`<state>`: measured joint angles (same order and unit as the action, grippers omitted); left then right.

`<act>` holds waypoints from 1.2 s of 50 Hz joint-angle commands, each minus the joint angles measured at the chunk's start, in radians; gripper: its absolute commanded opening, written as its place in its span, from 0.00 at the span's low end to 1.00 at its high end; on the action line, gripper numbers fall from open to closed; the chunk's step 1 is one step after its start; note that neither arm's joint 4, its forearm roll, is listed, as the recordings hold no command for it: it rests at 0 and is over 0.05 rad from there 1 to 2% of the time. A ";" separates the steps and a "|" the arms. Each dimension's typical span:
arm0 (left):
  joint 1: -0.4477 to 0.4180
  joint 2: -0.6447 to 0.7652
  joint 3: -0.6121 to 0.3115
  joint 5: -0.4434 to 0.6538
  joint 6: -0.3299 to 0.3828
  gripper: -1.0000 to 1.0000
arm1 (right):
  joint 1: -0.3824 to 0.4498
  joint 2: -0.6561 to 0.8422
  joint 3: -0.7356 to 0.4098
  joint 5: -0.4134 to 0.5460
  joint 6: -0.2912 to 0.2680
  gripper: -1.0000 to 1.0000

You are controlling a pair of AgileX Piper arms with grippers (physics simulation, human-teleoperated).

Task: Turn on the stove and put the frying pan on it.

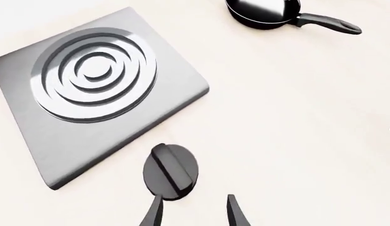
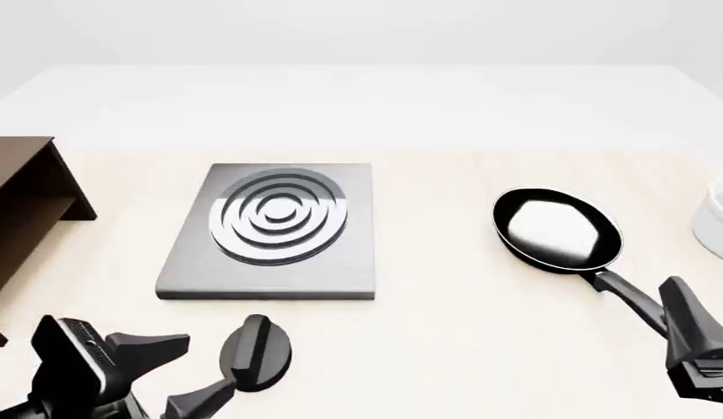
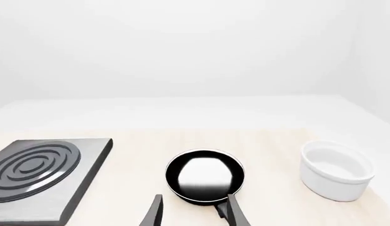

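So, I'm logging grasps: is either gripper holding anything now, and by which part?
Nothing is held. The left gripper is open near the knob; the right gripper is open at the frying pan handle.

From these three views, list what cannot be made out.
- Frying pan: far rim cut off by the left wrist view's edge.
- Pan handle: its loop end leaves the right wrist view's edge; the front view hides it behind the right gripper.
- White cup: cropped by the front view's edge.
- Knob: on or off unreadable.
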<state>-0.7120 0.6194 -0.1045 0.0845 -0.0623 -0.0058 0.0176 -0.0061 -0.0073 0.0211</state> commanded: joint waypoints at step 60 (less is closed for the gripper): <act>-0.074 0.716 0.062 -0.718 -0.039 1.00 | 0.001 0.000 0.001 0.002 -0.011 1.00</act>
<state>-0.7799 1.2536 -0.0376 -0.5651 -0.0979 -0.0047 0.0144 -0.0059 -0.0016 0.0122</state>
